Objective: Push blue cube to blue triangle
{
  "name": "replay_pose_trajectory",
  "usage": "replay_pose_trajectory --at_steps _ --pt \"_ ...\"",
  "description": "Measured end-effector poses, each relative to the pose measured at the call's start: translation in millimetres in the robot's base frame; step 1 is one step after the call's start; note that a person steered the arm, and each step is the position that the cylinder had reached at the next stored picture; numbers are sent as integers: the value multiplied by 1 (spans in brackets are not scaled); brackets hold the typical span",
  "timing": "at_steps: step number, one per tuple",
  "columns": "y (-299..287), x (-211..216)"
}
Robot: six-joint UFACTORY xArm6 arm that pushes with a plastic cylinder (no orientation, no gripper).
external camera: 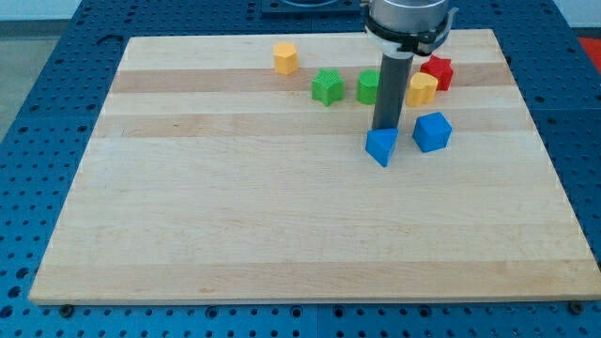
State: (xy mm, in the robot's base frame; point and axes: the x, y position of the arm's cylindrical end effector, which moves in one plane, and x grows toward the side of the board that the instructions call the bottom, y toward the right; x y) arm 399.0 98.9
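My tip (386,129) stood at the far edge of the blue triangle (380,146), seemingly touching it. The blue cube (432,131) sat just right of both, apart. The rod has no jaws.

A pale wooden bench (282,225) fills most of the view, resting on a blue perforated surface (38,141) that shows around its edges. Toward the view's top sits an orange block (285,57), hexagonal in look, well apart from the rest. Down and right of it lies a green star (327,86), with a second green block (367,86) just beside it on the right, partly hidden. Further right, a yellow block (423,89) touches a red star (438,71) behind it.
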Motion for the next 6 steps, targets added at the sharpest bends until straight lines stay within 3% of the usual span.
replay_pose_trajectory --at_steps 4,6 --pt "123 -25" --pt "70 7"
